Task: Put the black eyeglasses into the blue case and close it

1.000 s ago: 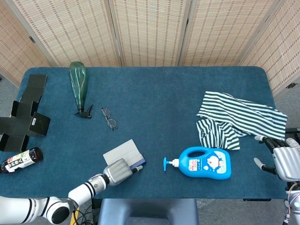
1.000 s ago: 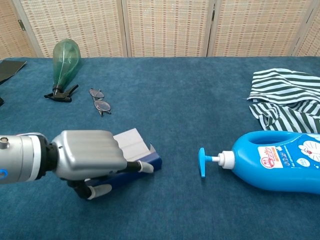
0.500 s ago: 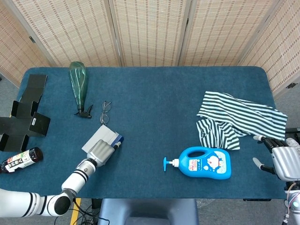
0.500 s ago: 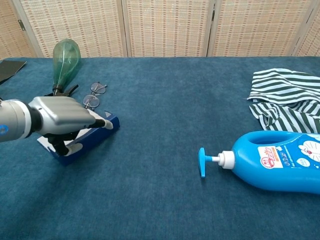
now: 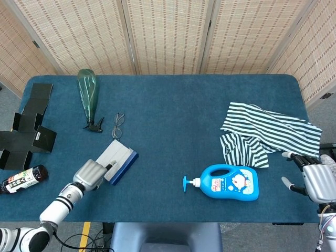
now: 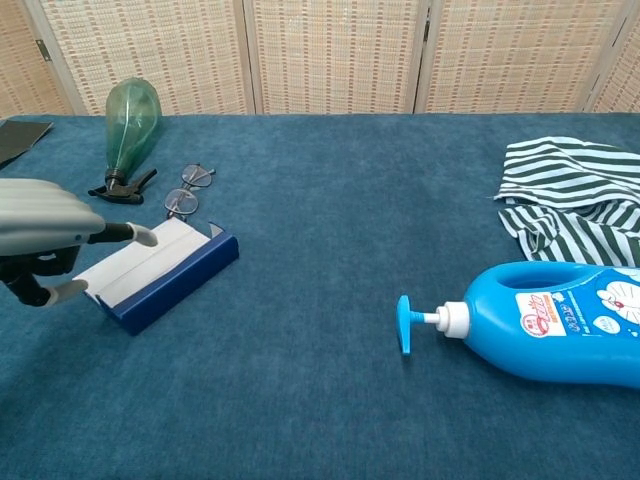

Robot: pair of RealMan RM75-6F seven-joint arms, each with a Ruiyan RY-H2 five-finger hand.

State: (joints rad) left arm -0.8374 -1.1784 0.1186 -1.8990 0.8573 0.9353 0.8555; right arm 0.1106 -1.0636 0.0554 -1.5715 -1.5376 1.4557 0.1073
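Note:
The black eyeglasses (image 5: 118, 126) (image 6: 190, 190) lie folded on the blue tablecloth, just right of the green bottle's nozzle. Right in front of them sits the blue case (image 5: 119, 160) (image 6: 165, 272), pale grey face up, with its blue side toward the table's middle. My left hand (image 5: 92, 173) (image 6: 45, 240) is at the case's left end with fingers apart and holds nothing; one fingertip reaches over the case's pale edge. My right hand (image 5: 315, 178) hovers with fingers spread off the table's right front corner, seen only in the head view.
A green bottle (image 5: 88, 97) lies at the back left. Black cardboard dividers (image 5: 29, 128) and a small dark bottle (image 5: 21, 180) are at the left edge. A blue pump bottle (image 5: 231, 182) lies front right, with a striped cloth (image 5: 265, 131) behind it.
My left hand carried the case from the table's front to a spot beside the eyeglasses, set it down and drew back to the left, letting go. The right hand barely moved.

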